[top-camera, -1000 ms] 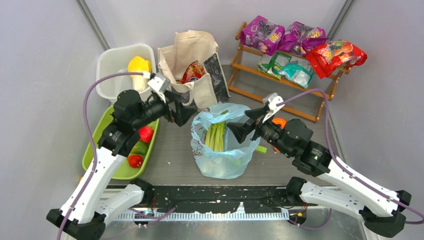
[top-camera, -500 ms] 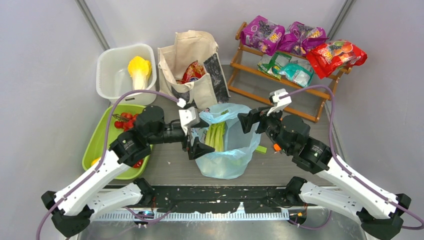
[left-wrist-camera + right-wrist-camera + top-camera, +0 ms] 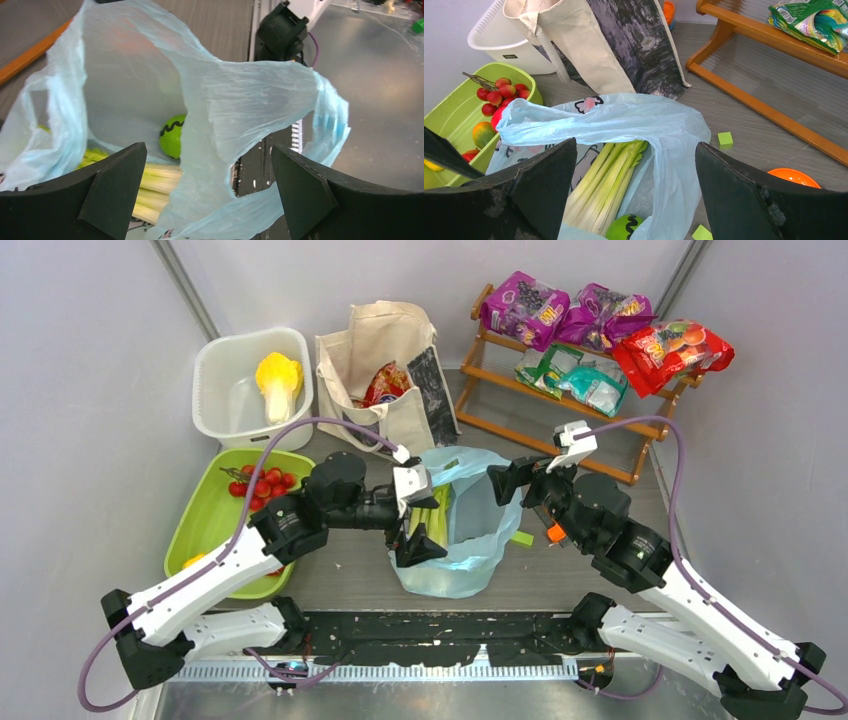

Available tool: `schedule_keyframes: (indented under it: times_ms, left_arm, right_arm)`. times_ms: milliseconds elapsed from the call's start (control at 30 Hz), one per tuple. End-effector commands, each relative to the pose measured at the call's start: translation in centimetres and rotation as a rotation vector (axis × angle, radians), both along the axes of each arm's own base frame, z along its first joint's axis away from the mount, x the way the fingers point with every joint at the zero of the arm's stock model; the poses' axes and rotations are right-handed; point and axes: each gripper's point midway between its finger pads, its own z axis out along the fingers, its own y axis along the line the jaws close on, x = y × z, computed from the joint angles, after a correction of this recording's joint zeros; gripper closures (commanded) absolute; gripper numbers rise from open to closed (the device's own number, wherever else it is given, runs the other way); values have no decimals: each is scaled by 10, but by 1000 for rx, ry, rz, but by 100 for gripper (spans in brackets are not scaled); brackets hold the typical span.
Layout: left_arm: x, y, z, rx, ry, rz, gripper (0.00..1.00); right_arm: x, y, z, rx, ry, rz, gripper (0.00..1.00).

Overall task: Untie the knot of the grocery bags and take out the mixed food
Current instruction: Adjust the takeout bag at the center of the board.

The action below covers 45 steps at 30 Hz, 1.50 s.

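Note:
The light-blue plastic bag [image 3: 462, 540] stands mid-table with its mouth wide; no knot shows. Inside lie long green-white stalks [image 3: 606, 180] and a green fruit [image 3: 624, 227]. My left gripper [image 3: 422, 525] is open over the bag's left rim, and bag film [image 3: 225, 115] hangs between its fingers without being pinched. My right gripper [image 3: 508, 483] is open above the far right rim, empty. The cream canvas tote [image 3: 385, 360] stands behind with a red snack packet [image 3: 385, 385] in it. A yellow vegetable [image 3: 277, 375] lies in the white tub [image 3: 215, 360].
A green tray [image 3: 200, 525] at the left holds small red fruits [image 3: 262, 483]. A wooden rack [image 3: 500, 375] at the back right carries purple, teal and red packets. An orange item [image 3: 794, 176] and small green cubes [image 3: 724, 138] lie right of the bag.
My left arm swung right from beside the tote to the blue bag's left rim. My right gripper drew back toward the far right rim. Both stayed open.

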Motion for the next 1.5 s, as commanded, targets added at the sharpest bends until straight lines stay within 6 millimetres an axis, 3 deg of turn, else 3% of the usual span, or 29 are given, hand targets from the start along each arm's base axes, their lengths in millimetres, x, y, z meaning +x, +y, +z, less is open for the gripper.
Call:
schedule_keyframes:
  times_ms: [0, 167, 233, 300, 500, 633, 667, 700, 800, 900, 1000, 1100, 1333, 1467]
  left_arm:
    - [-17, -11, 47, -111, -61, -54, 0]
    - [-42, -7, 81, -210, -27, -100, 0]
    - [-50, -5, 85, -231, -8, -126, 1]
    - [-54, -7, 78, -218, 12, -148, 0]
    - [-36, -21, 29, -83, 23, -89, 0]
    - [-35, -27, 14, -32, -1, -80, 2]
    - [-40, -28, 11, -24, 7, -104, 7]
    - [-46, -29, 6, -14, 20, -132, 20]
    - [-67, -26, -13, 31, 87, -220, 58]
    - [-95, -16, -42, 106, 202, -337, 85]
    - [-120, -2, -67, 179, 310, -427, 100]
    - [-140, 11, -92, 253, 401, -478, 100]
    - [-174, 24, -121, 368, 553, -561, 100]
    - [-182, 26, -130, 401, 567, -568, 100]
  right_arm:
    - [0, -1, 3, 11, -12, 1, 5]
    - [0, 0, 4, 0, -17, 9, 5]
    - [0, 1, 3, 0, -14, 13, 4]
    - [0, 4, 2, 1, -8, 19, 4]
    - [-3, 13, 4, 20, -6, 68, 5]
    - [-20, 30, 15, 26, -49, 222, 4]
    - [-24, 34, 19, 28, -57, 255, 2]
    - [-31, 40, 18, 18, -52, 310, 1]
    - [-47, 58, 16, 9, -25, 443, 10]
    - [-59, 75, 10, 24, -1, 538, 17]
    - [-61, 93, -12, 10, 64, 557, 21]
    - [-48, 107, -48, -46, 161, 479, 26]
    - [-8, 96, -123, -215, 326, 216, 23]
    - [5, 90, -150, -259, 379, 128, 11]
